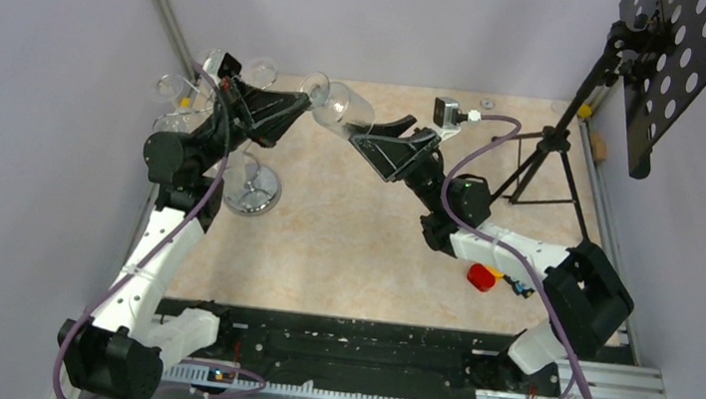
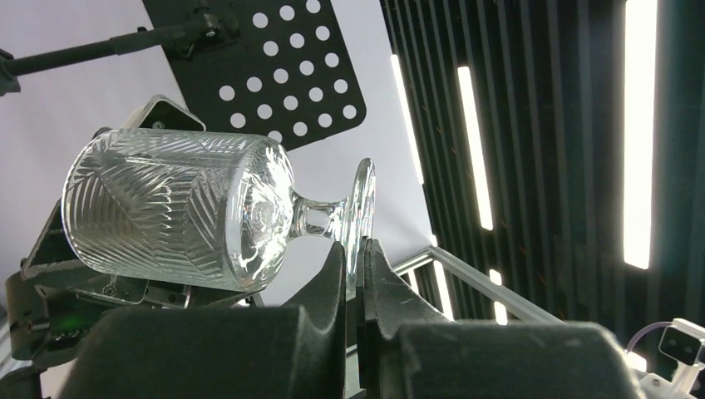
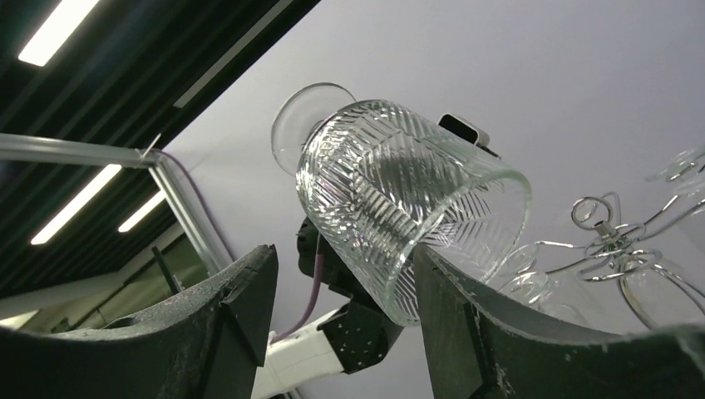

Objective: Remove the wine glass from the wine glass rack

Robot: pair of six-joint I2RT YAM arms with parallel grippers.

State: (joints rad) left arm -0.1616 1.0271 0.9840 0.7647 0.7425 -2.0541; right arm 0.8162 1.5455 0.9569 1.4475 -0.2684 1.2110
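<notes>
The wine glass, clear with a cut herringbone bowl, lies tilted in the air, off the chrome wine glass rack at the left. My left gripper is shut on the edge of its round foot, as the left wrist view shows: gripper, glass. My right gripper is open just below the bowl. In the right wrist view the gripper straddles the bowl's rim, which touches the right finger. The rack's curled wire arms show behind.
Other glasses hang on the rack at the left. A black perforated music stand on a tripod stands at the back right. A red object lies by the right arm. Walls enclose the table.
</notes>
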